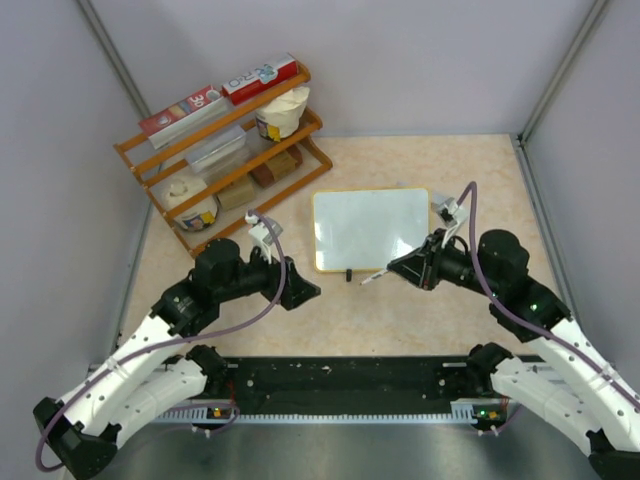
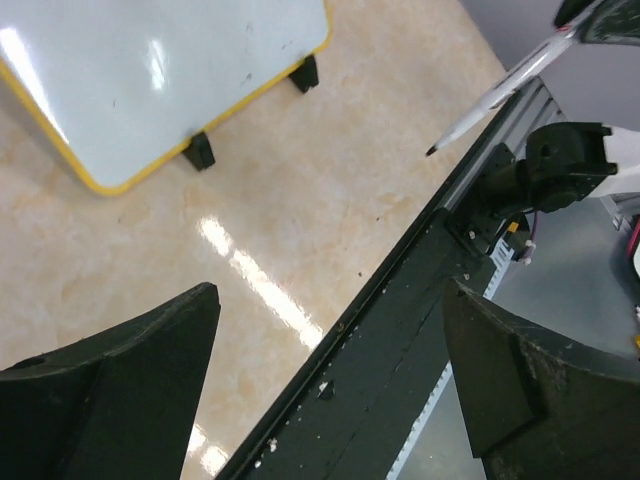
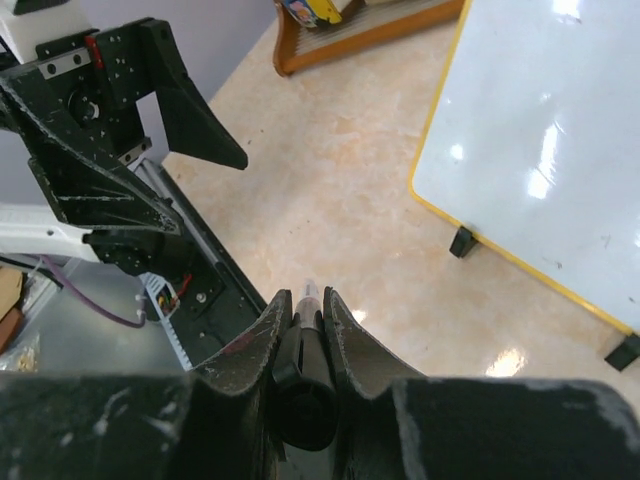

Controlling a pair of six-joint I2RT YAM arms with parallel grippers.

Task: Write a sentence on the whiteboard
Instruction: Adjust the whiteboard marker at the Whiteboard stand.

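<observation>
We see the whiteboard (image 1: 370,228) lying face up on the beige counter (image 1: 360,310), right of centre, its long sides running left to right and almost square with the counter's edges. It is a flat rectangle with rounded corners and a thin yellow frame. Its white face is glossy, carrying bright glare patches and a few tiny dark specks in the wrist views. Two small black feet (image 2: 199,150) stick out from under its near long edge.
</observation>
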